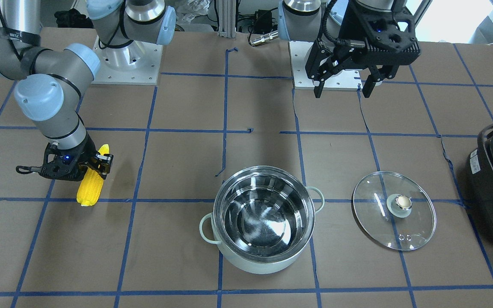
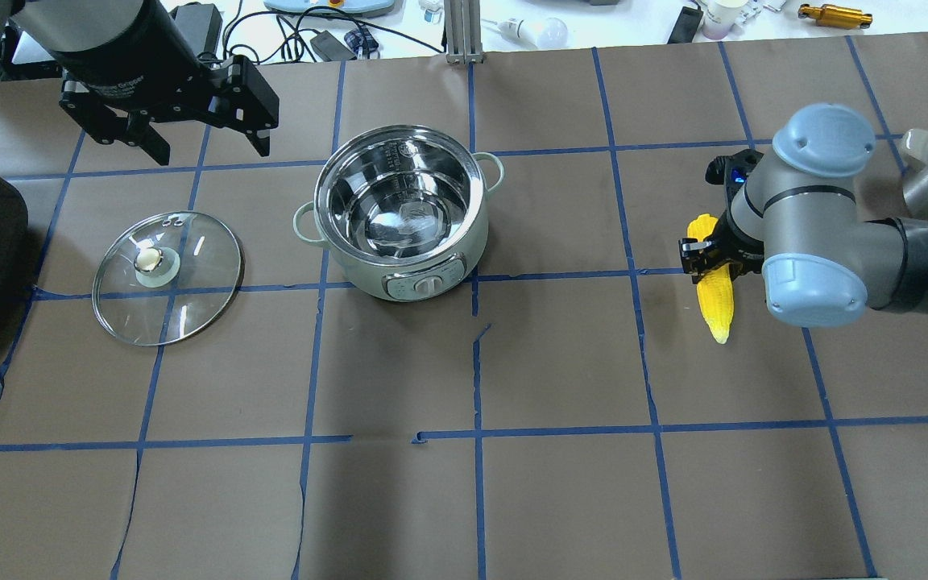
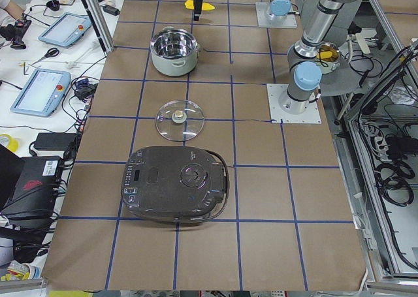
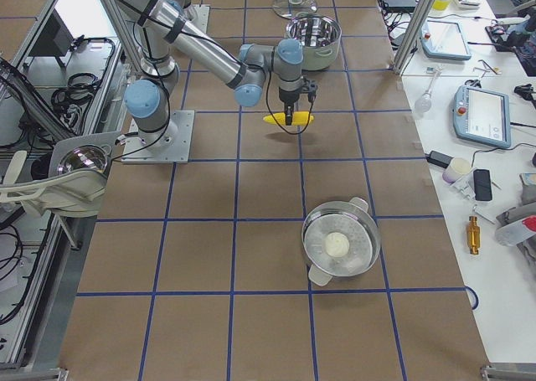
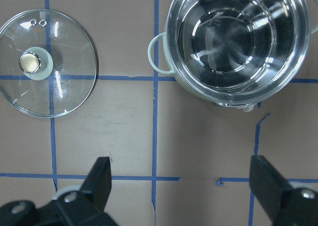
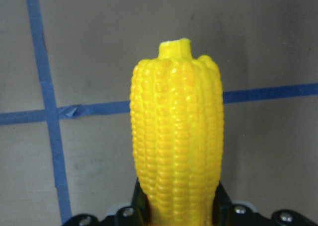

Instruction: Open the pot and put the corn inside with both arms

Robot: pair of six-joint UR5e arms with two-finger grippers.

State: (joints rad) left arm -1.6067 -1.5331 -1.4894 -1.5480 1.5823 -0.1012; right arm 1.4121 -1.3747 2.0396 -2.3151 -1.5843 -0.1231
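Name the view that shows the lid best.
Exterior front-facing: the lid shows whole and sharp, knob up. Overhead and left wrist show it too; side views, tiny; right wrist, not at all.

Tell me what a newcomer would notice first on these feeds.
The bright yellow corn, clamped in the right gripper's jaws, well off to one side of the pot. Then the pot itself, open and shiny-empty mid-table, its glass lid lying flat on the table beside it. The left gripper hangs above the table, jaws open and empty.
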